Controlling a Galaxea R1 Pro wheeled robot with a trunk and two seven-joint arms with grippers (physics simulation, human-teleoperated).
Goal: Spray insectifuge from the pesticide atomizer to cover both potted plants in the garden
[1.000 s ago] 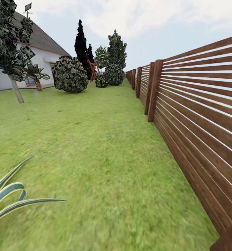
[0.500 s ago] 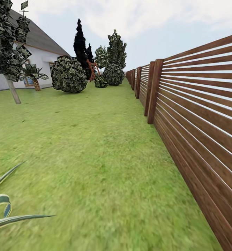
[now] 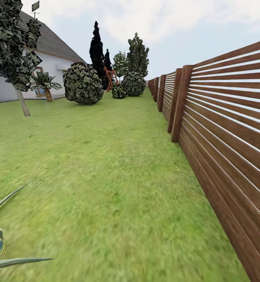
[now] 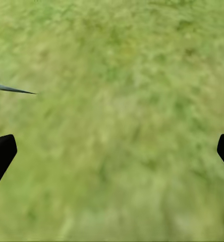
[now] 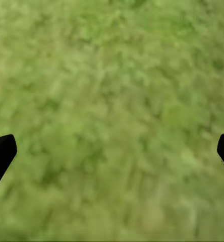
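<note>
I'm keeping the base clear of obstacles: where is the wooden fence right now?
In the head view, the brown slatted fence runs along the right side, bordering the lawn and receding toward the far bushes.

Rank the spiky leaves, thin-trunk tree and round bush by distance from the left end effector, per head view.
1. Spiky leaves, lower left; one tip reaches beside the left end effector.
2. Thin-trunk tree, left on the lawn.
3. Round bush, farther back, centre-left.

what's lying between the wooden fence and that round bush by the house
In the head view, just open lawn lies between the fence and the round bush.
</note>
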